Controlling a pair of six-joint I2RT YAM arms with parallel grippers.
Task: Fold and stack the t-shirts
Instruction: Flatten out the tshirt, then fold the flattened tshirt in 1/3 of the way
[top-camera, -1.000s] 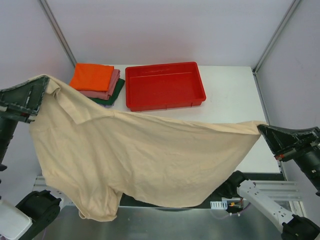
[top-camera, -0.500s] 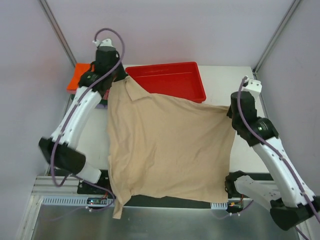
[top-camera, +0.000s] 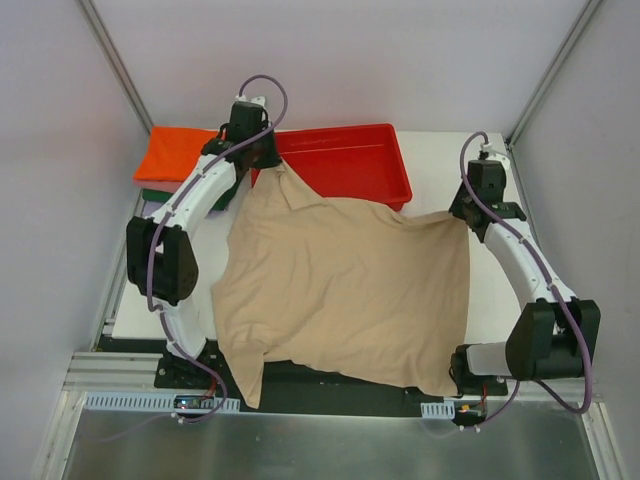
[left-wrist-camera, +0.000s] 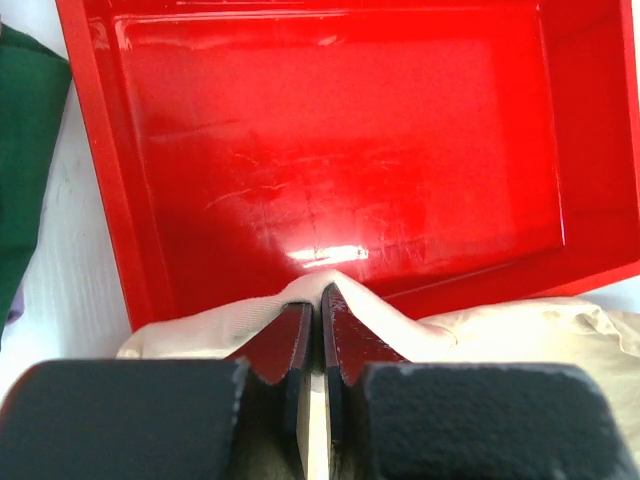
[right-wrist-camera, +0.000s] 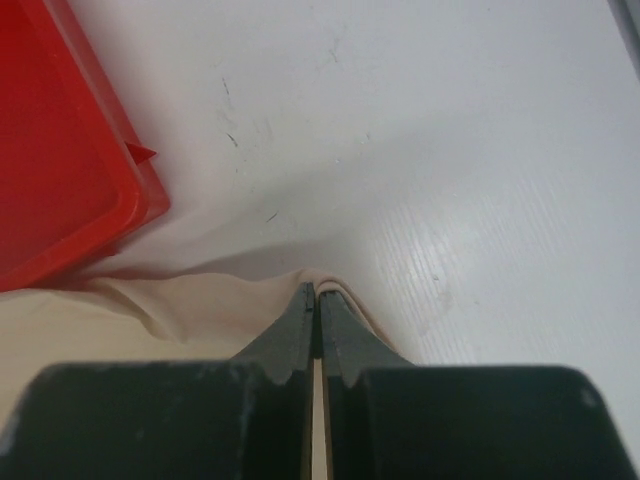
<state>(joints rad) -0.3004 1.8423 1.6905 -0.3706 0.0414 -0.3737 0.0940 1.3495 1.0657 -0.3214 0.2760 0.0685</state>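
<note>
On white table, beige t-shirt, red tray, pale walls

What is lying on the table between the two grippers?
The beige shirt lies spread out between the left gripper and the right gripper, each shut on its far edge. The top view shows this best.

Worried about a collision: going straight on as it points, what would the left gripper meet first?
Probably the red tray, near wall or floor; depth is unclear. The left gripper grips the beige t-shirt.
</note>
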